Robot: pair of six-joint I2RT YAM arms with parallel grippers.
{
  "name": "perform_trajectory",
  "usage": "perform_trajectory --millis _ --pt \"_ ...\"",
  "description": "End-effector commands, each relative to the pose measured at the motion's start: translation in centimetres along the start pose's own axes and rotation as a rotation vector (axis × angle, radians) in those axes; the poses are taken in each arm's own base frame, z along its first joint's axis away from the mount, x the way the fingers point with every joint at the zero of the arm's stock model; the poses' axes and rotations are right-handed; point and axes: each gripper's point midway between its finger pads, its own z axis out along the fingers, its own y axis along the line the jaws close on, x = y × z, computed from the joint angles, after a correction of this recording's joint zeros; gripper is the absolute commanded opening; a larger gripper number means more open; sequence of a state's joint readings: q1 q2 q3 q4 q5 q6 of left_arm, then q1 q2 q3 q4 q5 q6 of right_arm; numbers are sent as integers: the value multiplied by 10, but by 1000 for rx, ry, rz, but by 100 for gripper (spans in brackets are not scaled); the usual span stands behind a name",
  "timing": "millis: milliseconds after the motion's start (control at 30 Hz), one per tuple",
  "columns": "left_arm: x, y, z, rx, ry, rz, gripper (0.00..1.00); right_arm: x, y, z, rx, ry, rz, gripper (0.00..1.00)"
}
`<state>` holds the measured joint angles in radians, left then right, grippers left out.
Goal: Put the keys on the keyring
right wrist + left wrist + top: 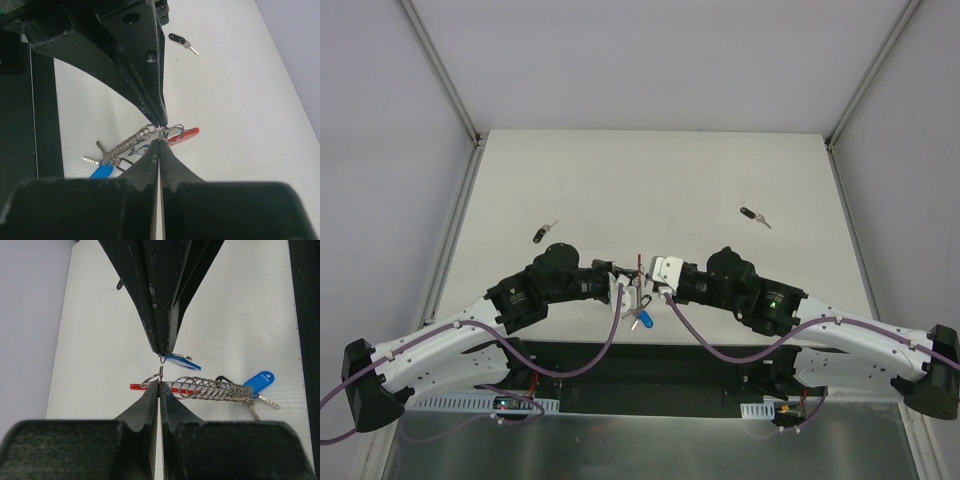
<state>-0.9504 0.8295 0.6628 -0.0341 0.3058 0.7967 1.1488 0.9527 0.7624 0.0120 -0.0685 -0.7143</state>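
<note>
Both grippers meet tip to tip over the near middle of the table. My left gripper (160, 383) is shut on the silver ring of the keyring (150, 380), where the red band (136, 387) joins the silver coiled chain (215, 389). A blue-headed key (260, 381) and silver key blades hang at the chain's far end. My right gripper (159, 141) is shut on the small wire loop of another blue-headed key (182, 361), right against the keyring (175, 132). From above, the left gripper (633, 290) and right gripper (648, 287) touch, with a blue key (643, 320) hanging below.
A black-headed key (544, 233) lies on the table at the far left, another black-headed key (754, 215) at the far right. The white table (650, 180) is bounded by metal rails at both sides and a dark gap at the near edge.
</note>
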Motion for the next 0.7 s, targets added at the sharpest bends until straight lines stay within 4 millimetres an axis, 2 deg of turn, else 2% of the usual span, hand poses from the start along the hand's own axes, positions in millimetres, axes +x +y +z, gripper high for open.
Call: perform_trajectory --millis 0,667 --pt "-25 9 -2 -26 -88 23 0 -20 -9 -2 19 -59 -31 1" --pt "-30 5 0 1 -110 6 0 -17 -6 1 -3 -33 -61 1"
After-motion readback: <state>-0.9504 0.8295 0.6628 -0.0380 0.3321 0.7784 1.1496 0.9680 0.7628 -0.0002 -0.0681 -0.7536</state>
